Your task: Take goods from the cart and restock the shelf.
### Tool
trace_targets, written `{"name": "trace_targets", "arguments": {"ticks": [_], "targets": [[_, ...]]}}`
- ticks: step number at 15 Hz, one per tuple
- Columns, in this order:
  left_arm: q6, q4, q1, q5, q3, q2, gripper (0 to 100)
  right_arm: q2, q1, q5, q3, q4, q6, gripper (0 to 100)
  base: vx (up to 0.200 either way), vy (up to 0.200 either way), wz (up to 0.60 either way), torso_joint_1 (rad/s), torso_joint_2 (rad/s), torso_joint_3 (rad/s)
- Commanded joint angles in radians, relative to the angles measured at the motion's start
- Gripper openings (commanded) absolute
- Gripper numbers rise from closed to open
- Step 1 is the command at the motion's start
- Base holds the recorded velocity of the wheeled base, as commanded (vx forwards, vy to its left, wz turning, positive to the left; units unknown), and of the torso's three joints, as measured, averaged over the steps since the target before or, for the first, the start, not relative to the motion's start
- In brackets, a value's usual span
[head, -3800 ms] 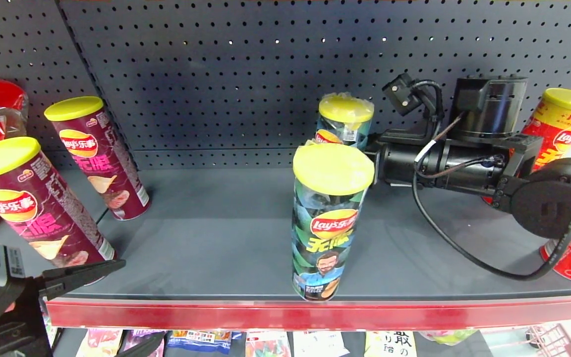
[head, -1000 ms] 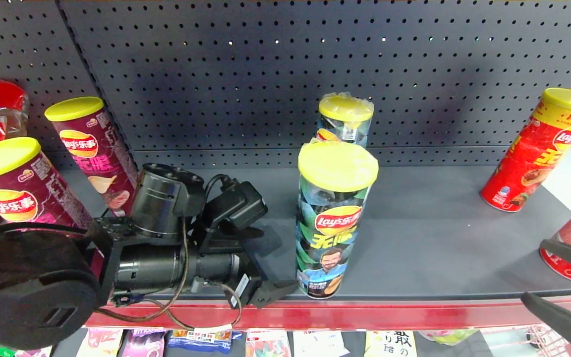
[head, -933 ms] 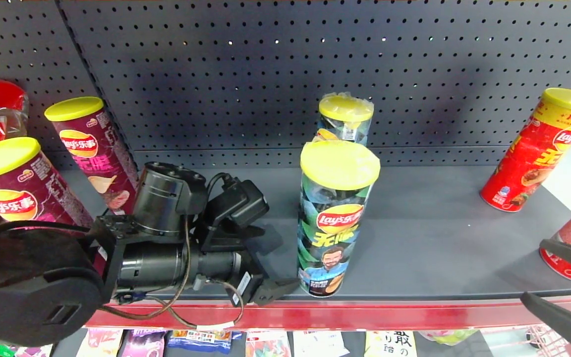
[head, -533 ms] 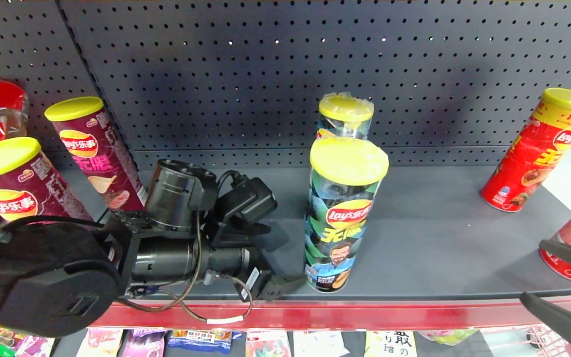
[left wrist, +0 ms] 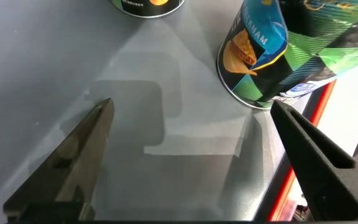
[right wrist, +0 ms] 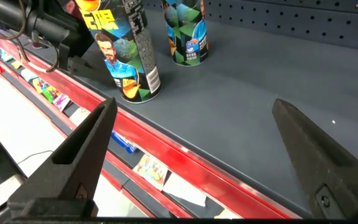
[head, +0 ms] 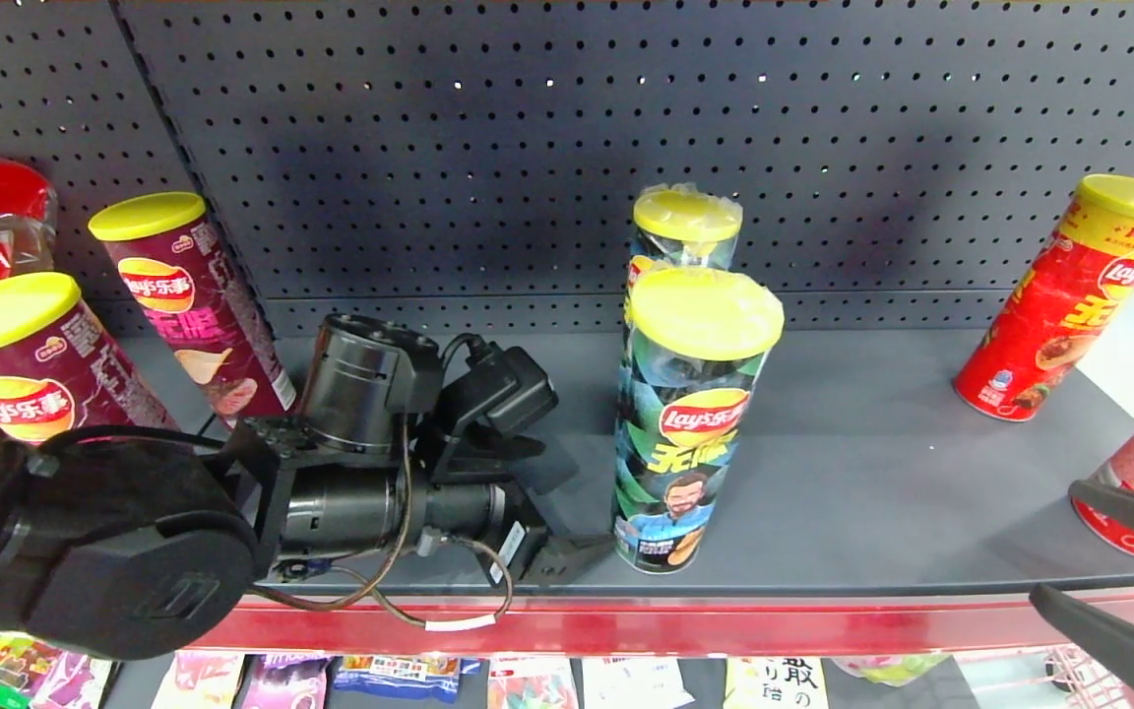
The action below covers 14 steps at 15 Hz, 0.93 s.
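Green chip can stands upright on shelf.

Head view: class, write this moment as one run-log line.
left gripper: open, low beside front can base | right gripper: open, before shelf front | front can: upright, ungrasped, near shelf edge
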State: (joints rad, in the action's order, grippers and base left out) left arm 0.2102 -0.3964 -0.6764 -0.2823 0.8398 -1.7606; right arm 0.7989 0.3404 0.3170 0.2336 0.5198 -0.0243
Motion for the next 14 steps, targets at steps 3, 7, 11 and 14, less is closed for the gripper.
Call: {"name": "trace_targets", "arguments": {"ticks": [3,7,11,14], "targets": [[0.000,-0.002,0.000,0.002,0.001,-0.002,100,0.000,0.000,0.001,0.001,0.000,0.000,100,0.000,0.000,0.00,0.000,0.00,0.000],[0.000,-0.002,0.000,0.006,-0.008,0.010,100,0.002,0.002,0.001,0.003,0.000,0.000,100,0.000,0.000,0.00,0.000,0.00,0.000],[-0.006,-0.002,0.000,0.022,-0.087,0.161,100,0.006,0.002,0.001,0.006,0.000,0.001,100,0.000,0.000,0.00,0.000,0.00,0.000],[-0.015,-0.001,0.003,0.046,-0.199,0.309,100,0.006,-0.004,-0.010,-0.031,0.000,0.001,100,0.000,0.000,0.00,0.000,0.00,0.000]]}}
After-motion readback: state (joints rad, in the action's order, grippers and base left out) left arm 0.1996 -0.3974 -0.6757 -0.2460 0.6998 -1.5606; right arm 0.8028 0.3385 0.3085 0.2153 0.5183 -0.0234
